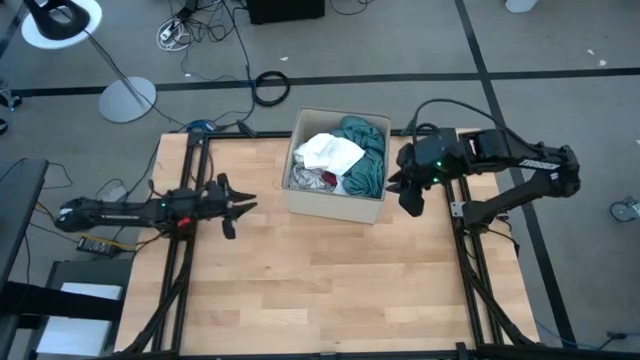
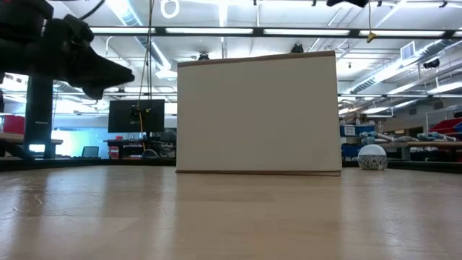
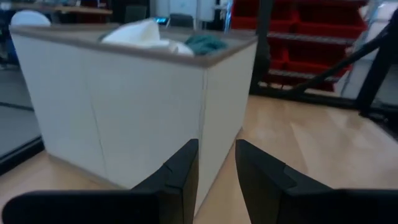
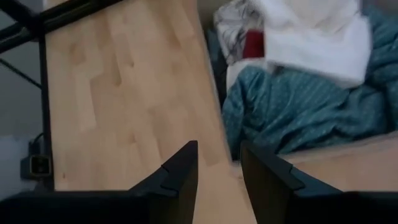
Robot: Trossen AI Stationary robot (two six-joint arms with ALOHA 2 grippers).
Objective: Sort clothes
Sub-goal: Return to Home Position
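A tan cardboard box (image 1: 335,205) stands at the far middle of the wooden table, filled with the clothes. On top lie a teal shirt (image 1: 367,155) and a white piece (image 1: 330,152), with a patterned piece and a bit of red (image 4: 252,45) beside them. My left gripper (image 1: 240,207) hovers left of the box, pointing level at its corner (image 3: 202,93), open, nothing between its fingers. My right gripper (image 1: 410,195) hangs raised at the box's right side, slanting down over its rim (image 4: 214,93), open, holding nothing.
The near half of the table (image 1: 320,290) is bare wood. Dark frame rails run along the left and right edges (image 1: 470,270). In the low view the box (image 2: 258,115) fills the middle, with a small round white object (image 2: 372,157) behind it on the right.
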